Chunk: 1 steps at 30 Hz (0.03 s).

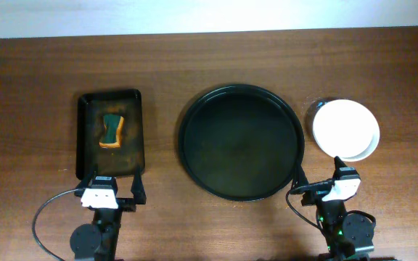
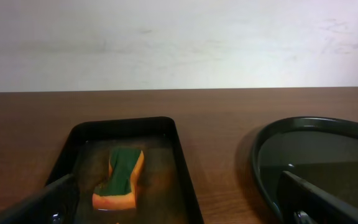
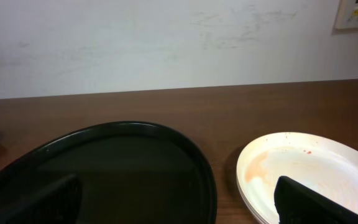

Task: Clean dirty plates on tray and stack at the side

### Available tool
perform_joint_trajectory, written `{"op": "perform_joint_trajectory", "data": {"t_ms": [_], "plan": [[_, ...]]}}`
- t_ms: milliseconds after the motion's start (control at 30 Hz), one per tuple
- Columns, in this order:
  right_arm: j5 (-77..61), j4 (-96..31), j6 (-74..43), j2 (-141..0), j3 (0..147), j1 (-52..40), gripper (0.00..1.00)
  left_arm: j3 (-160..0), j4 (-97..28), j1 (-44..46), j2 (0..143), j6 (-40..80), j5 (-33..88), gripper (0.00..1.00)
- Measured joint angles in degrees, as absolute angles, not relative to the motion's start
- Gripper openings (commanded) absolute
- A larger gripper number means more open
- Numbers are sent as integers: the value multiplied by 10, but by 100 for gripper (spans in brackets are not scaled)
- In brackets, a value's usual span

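Note:
The large round black tray (image 1: 194, 109) lies at the table's centre with nothing on it. It also shows in the left wrist view (image 2: 316, 124) and the right wrist view (image 3: 135, 127). The plates (image 1: 345, 129) sit stacked on the table right of the tray. The top one is white, and the right wrist view (image 3: 303, 162) shows a faint orange smear on it. A darker rim peeks out at the stack's upper left. My left gripper (image 1: 112, 181) (image 2: 179, 211) is open and empty at the front left. My right gripper (image 1: 318, 177) (image 3: 176, 205) is open and empty in front of the stack.
A smaller rectangular dark tray (image 1: 84, 138) (image 2: 123, 124) at the left holds a green and orange sponge (image 1: 112, 130) (image 2: 123, 177) on a wet, stained floor. The brown wooden table runs back to a pale wall.

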<state>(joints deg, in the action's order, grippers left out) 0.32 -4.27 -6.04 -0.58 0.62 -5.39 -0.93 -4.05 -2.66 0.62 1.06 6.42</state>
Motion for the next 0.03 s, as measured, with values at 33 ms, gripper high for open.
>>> {"op": "perform_joint_trajectory", "data": {"t_ms": [33], "plan": [[3,-43,-61,-6,6,-54,99,-10,-41,-27,6,11,64,99]]}}
